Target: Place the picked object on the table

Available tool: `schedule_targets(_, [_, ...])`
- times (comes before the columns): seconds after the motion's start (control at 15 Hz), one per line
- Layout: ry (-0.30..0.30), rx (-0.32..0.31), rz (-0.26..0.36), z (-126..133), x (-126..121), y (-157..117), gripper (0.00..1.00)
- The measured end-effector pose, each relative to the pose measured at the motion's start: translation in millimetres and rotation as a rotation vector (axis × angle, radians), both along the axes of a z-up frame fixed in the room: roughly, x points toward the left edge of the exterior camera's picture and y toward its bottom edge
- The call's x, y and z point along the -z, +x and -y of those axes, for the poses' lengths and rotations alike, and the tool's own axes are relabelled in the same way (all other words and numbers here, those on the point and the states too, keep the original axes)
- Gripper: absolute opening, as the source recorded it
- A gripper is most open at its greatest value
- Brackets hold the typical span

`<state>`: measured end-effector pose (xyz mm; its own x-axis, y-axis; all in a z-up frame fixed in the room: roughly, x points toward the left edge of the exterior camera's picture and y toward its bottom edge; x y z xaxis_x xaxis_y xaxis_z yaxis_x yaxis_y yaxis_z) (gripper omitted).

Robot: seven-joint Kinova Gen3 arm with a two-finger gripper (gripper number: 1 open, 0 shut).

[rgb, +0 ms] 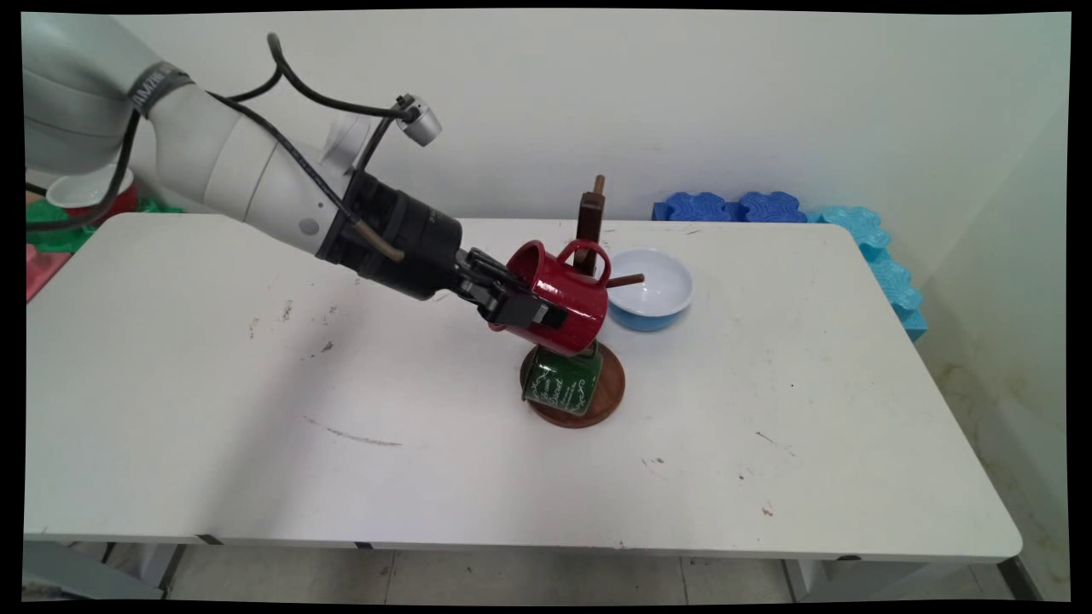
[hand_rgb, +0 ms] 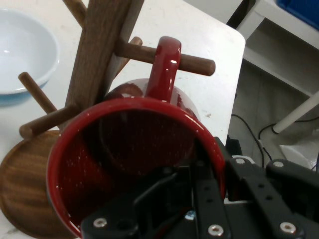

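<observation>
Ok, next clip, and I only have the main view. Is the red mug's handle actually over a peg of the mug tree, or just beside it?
Observer: Over it. In the hand view, the handle of the red mug is threaded onto a peg of the wooden mug tree, and the peg's tip pokes out past it.
Operator: How does the gripper hold the mug?
Observer: The gripper clamps the mug's wall at the rim, one finger inside and the other outside.
Operator: Anything inside the mug?
Observer: Nothing but that finger; the rest is bare red glaze.
</observation>
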<state>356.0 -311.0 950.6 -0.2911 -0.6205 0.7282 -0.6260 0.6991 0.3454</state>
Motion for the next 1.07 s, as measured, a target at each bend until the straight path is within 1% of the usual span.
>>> schedule_targets(0.6, [-0.008,0.005,-0.006,-1.9,-5.2,0.0,0.0])
schedule_targets(1.07, [-0.004,0.009,-0.009,0.9,-15.8,3.4,0.0])
